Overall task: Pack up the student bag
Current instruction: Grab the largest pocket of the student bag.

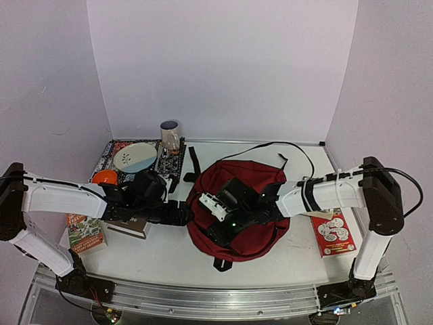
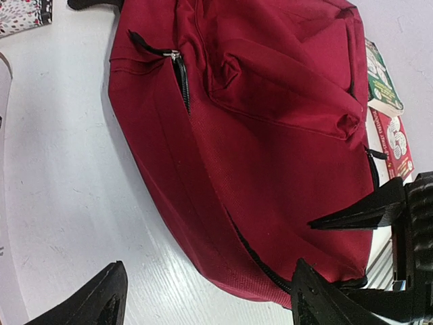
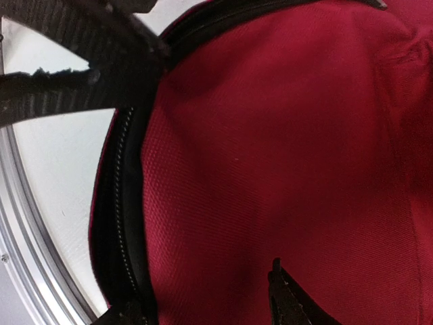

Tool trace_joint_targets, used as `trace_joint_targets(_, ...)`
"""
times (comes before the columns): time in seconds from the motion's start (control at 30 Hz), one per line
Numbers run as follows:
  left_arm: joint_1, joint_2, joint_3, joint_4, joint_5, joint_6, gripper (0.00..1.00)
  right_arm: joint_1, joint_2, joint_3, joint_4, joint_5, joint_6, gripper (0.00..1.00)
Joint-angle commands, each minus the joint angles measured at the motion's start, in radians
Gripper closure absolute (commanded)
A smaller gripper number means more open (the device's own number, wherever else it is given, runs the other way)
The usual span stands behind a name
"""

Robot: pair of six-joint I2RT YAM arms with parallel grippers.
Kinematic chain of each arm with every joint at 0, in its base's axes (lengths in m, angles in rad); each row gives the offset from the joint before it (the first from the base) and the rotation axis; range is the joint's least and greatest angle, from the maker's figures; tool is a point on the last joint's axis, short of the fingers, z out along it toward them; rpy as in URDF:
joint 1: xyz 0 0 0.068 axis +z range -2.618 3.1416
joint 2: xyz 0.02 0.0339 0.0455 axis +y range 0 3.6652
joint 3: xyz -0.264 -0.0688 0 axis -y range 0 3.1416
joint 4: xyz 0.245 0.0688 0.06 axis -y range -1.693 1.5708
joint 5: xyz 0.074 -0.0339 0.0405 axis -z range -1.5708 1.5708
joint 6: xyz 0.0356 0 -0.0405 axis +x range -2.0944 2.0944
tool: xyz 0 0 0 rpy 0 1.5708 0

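The student bag point(image 1: 252, 233) is a dark red backpack lying flat in the middle of the table, its black straps point(image 1: 193, 166) trailing off behind it. My left gripper point(image 1: 181, 214) is at the bag's left edge. In the left wrist view it point(image 2: 210, 303) stands wide open, and the bag's point(image 2: 270, 135) zipped rim lies between the fingers with nothing gripped. My right gripper point(image 1: 222, 218) hovers low over the bag's near left part. In the right wrist view its jaws point(image 3: 210, 308) are apart over flat red fabric point(image 3: 284, 149), next to the black zip point(image 3: 122, 189).
A plate point(image 1: 134, 157) lies on a patterned mat at the back left, with a mug point(image 1: 170, 135) behind it and an orange thing point(image 1: 103, 177) beside it. A book point(image 1: 84, 231) lies at the near left. A red book point(image 1: 331, 232) lies to the right of the bag.
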Motion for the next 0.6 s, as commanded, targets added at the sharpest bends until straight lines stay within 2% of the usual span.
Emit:
trace_joint_targets(0.0,-0.002,0.026,-0.003,0.01,0.018,-0.001,0.18,0.013,0.018,0.066,-0.044,0.022,0.003,0.45)
trace_joint_targets(0.27,-0.002,0.069,-0.029,0.005,0.015,0.002,0.35,0.013,-0.018,0.08,-0.105,0.128,-0.016,0.43)
trace_joint_targets(0.43,-0.002,0.045,-0.042,0.003,0.007,0.008,0.38,0.013,0.006,0.093,-0.186,0.224,-0.021,0.43)
trace_joint_targets(0.57,-0.002,0.044,-0.049,0.0,0.001,0.014,0.38,0.013,-0.009,0.087,-0.206,0.241,-0.02,0.44)
